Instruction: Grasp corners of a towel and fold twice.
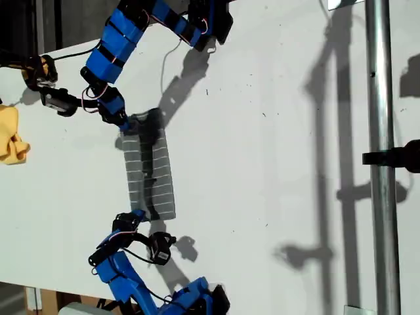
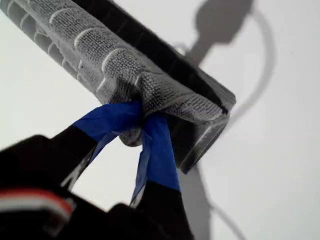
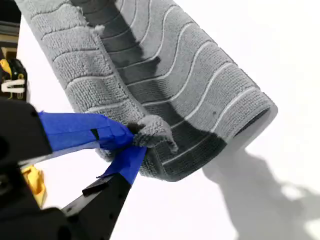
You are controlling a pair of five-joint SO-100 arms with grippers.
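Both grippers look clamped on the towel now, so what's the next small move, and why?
Probably lift both ends together and carry them across the towel toward its far long edge. My first gripper and my second gripper each pinch a bunched corner, and the cloth lies as a narrow strip between the arms in the exterior view, so moving in step should keep the fold even.

The rectangular terry-cloth towel (image 1: 149, 174) was grey, crossed by thin white parallel stripes that ran wavy in the wrist views. The two plastic robot arms were bright blue with black joints, and blue tape covered the fingers (image 2: 155, 150) of the first gripper (image 2: 137, 117) and of the second gripper (image 3: 131, 142). The flat tabletop (image 1: 262, 164) was plain white. A small crumpled cloth (image 1: 12, 134) was yellow.
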